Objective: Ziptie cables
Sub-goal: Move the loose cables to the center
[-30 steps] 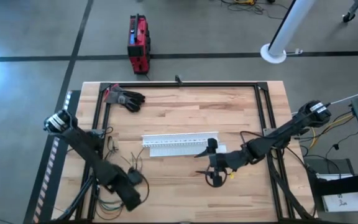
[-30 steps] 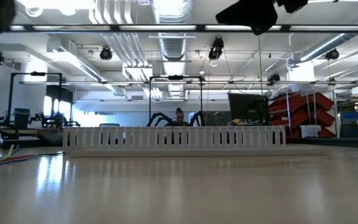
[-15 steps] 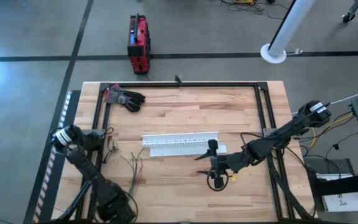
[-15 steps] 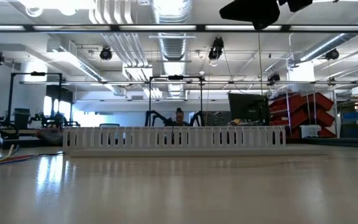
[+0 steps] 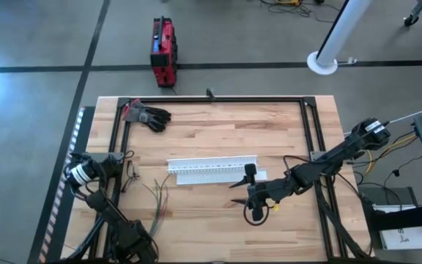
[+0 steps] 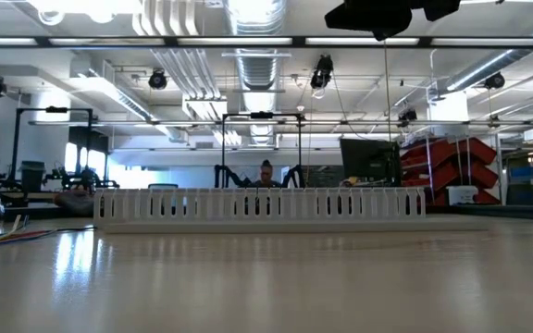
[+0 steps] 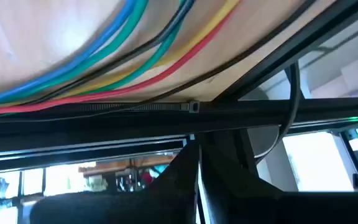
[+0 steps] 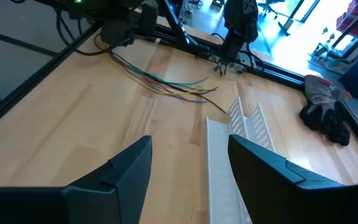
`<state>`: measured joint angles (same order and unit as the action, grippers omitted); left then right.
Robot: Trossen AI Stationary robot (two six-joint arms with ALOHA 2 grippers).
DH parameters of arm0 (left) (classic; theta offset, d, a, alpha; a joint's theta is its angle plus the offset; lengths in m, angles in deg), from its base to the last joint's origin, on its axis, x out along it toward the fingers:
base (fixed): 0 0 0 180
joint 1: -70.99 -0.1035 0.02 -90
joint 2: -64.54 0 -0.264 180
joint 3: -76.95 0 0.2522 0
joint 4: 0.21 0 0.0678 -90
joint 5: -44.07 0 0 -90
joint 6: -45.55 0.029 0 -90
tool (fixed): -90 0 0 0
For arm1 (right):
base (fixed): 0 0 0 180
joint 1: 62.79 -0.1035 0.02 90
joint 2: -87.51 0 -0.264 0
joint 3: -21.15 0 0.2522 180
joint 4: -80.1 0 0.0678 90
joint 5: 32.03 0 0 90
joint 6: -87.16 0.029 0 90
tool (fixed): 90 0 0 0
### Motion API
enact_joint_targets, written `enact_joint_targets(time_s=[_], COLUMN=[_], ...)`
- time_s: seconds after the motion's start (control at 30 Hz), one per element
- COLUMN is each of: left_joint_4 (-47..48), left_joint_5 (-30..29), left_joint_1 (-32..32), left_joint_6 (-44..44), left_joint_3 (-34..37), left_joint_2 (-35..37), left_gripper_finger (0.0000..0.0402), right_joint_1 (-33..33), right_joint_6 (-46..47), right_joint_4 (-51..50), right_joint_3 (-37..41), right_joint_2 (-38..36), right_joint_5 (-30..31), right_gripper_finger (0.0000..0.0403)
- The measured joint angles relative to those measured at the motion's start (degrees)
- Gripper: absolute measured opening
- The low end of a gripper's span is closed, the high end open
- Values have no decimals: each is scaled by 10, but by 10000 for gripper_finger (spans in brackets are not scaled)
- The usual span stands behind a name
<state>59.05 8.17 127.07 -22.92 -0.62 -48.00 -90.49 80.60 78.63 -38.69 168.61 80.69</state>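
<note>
Right now the bunch of thin green, reddish and dark cables (image 5: pixel 159 199) lies loose on the pale wooden desk (image 5: pixel 218 132), toward its left front, fanning out from the left edge and touching neither arm. The left gripper (image 5: pixel 134 242) is pulled down at the near left corner, low by the black frame rail (image 5: pixel 114 147); whether its jaws are together or apart I cannot tell. The right gripper (image 5: pixel 249 192) hangs over the middle of the desk, just in front of the long white slotted plastic channel (image 5: pixel 212 165) and its flat white lid (image 5: pixel 218 176), its jaws spread apart and holding nothing. A dark work glove (image 5: pixel 149 116) sits near the far left corner, well apart from everything else.
</note>
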Motion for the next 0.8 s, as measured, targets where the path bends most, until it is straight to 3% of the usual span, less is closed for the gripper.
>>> enact_joint_targets(time_s=[0.23,0.8], left_joint_4=[-44,-48], left_joint_5=[-5,-46], left_joint_1=[7,50], left_joint_6=[-1,-12], left_joint_3=[0,-1], left_joint_2=[-21,-21], left_gripper_finger=[0,0], right_joint_1=[19,26], right_joint_6=[-20,-35], right_joint_4=[0,0], right_joint_3=[0,0], right_joint_2=[0,0], right_joint_5=[-1,-2], right_gripper_finger=[195,190])
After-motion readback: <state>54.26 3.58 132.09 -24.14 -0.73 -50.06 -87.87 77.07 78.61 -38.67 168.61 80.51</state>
